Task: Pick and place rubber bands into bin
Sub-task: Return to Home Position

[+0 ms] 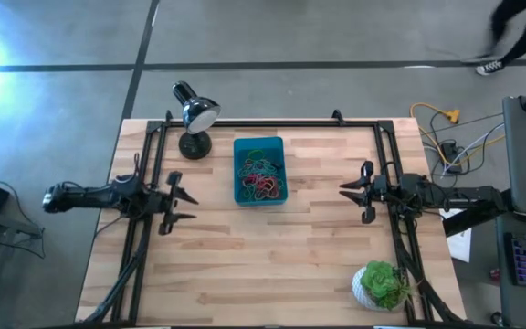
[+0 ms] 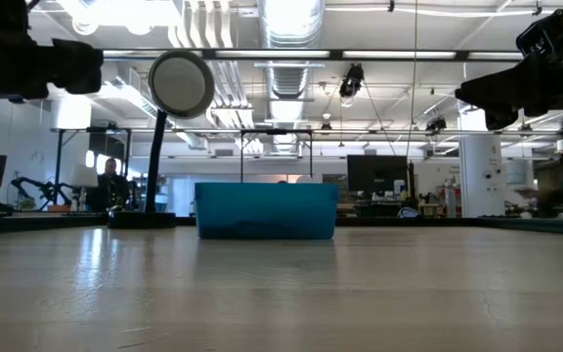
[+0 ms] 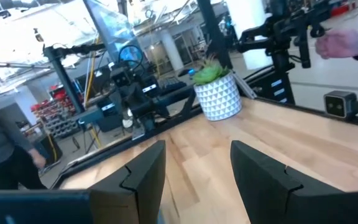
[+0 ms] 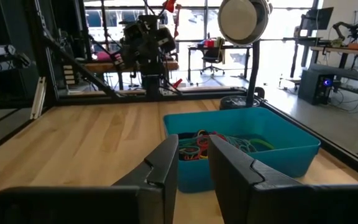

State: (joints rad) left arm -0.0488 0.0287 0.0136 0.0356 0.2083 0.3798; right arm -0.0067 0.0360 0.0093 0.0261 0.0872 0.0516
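L hand (image 3: 197, 152) partly open, R hand (image 4: 193, 146) barely (both midair).

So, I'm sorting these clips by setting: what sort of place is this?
Probably an open-plan lab or workshop: exposed ceiling ducts and strip lights, a concrete floor, and monitors and an office chair beyond the wooden table.
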